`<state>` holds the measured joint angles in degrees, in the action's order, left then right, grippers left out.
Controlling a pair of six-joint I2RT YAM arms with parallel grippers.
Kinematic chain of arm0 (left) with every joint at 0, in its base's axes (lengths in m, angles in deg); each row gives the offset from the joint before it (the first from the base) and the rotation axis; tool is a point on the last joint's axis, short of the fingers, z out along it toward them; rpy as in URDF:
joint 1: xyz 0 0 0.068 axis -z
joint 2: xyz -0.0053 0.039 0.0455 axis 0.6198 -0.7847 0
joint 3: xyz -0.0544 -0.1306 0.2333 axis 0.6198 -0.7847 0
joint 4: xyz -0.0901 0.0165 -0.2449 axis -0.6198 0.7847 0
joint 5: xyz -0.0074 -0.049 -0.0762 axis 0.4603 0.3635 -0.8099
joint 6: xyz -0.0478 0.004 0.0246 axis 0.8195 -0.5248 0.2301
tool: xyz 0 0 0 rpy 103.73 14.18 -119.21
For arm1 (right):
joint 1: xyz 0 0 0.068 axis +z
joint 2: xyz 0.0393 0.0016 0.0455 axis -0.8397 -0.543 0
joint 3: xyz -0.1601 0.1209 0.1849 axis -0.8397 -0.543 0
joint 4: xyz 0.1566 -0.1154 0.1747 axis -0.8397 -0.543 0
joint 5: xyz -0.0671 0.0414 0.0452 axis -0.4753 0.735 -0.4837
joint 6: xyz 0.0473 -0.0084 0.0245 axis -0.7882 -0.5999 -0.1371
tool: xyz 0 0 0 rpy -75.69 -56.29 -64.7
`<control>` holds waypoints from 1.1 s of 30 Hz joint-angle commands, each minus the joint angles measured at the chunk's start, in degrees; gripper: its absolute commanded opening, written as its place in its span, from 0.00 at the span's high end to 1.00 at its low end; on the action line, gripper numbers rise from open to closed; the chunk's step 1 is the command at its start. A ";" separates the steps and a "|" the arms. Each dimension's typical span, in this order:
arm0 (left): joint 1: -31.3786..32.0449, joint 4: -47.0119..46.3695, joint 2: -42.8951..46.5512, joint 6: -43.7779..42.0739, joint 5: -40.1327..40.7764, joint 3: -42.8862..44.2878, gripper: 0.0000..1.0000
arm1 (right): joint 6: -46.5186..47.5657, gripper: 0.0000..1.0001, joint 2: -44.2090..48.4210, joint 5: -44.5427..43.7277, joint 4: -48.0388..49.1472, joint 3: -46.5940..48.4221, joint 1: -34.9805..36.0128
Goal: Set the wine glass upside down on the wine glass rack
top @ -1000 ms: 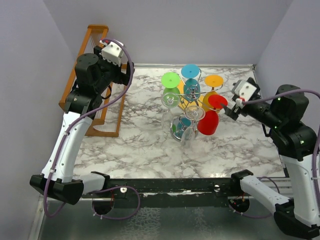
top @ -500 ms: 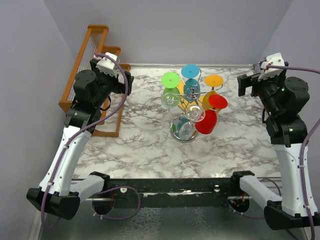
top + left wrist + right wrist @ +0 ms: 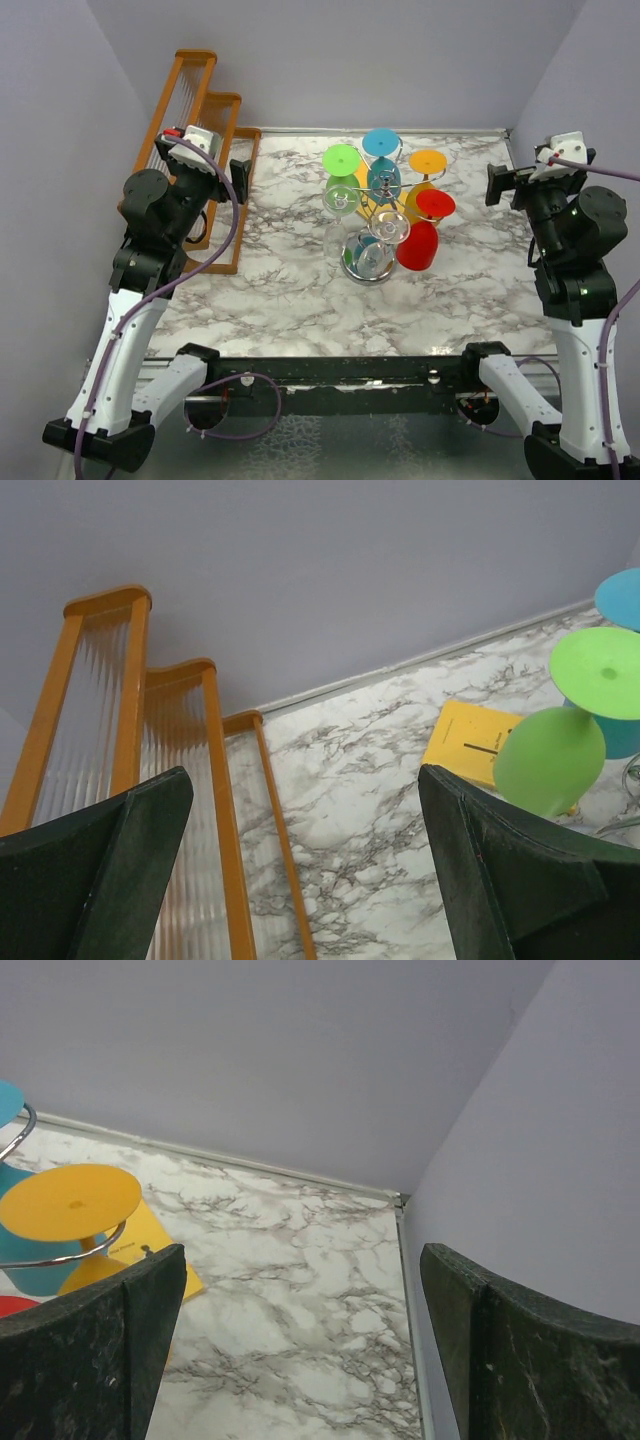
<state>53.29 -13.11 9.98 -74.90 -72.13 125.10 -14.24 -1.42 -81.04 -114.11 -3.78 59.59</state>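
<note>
Both grippers are spread wide with nothing between the fingers: the right gripper (image 3: 499,185) and the left gripper (image 3: 238,180) hang high over the marble table (image 3: 280,290). Nearest to the right gripper, on its left and lower, is the red wine glass (image 3: 416,245). Its long axis is upright, foot on top and bowl down, so it seems already hung on the wine glass rack (image 3: 366,262). The left gripper is farther from the rack, which lies to its right and lower. I judge the placing done. Only the top view shows the whole red glass. The right wrist view catches the edge of the red foot, a blue glass and an orange foot (image 3: 70,1202) inside a loop of the rack. The left wrist view catches a green glass (image 3: 550,760) and, far to the left, the orange wooden rack (image 3: 108,600).
</note>
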 commanded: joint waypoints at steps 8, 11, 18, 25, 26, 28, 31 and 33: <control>-1.37 3.34 3.57 -0.20 -1.48 -2.53 0.01 | -0.34 0.00 6.18 0.76 -2.31 -2.28 -0.81; -2.33 2.33 2.50 0.28 -0.09 -1.94 0.01 | -0.96 0.00 5.62 3.61 -3.24 -2.13 -2.29; -4.02 5.94 1.47 -0.77 -0.38 -0.45 0.01 | -2.05 0.00 3.37 5.21 -5.60 0.79 -4.62; -5.52 10.43 0.98 -2.00 -6.29 2.49 0.01 | -2.31 0.00 2.47 5.99 -7.58 2.33 -6.34; -5.69 10.54 0.74 -1.93 -5.97 2.67 0.01 | -2.31 0.01 2.45 6.47 -7.69 2.26 -6.35; -5.96 10.47 0.59 -1.74 -4.92 2.55 0.01 | -2.15 0.00 2.79 8.42 -7.91 1.78 -6.35; -6.26 10.82 0.25 -1.53 -1.27 3.14 0.01 | -1.51 0.00 2.36 9.05 -8.55 1.87 -6.52; -6.33 10.72 0.01 -1.31 0.24 3.41 0.01 | -1.64 0.00 2.15 8.84 -8.36 1.96 -6.52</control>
<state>47.52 -3.38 10.59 -76.04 -75.26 126.76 -15.64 1.05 -74.22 -121.61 -3.21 53.52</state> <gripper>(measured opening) 0.990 0.994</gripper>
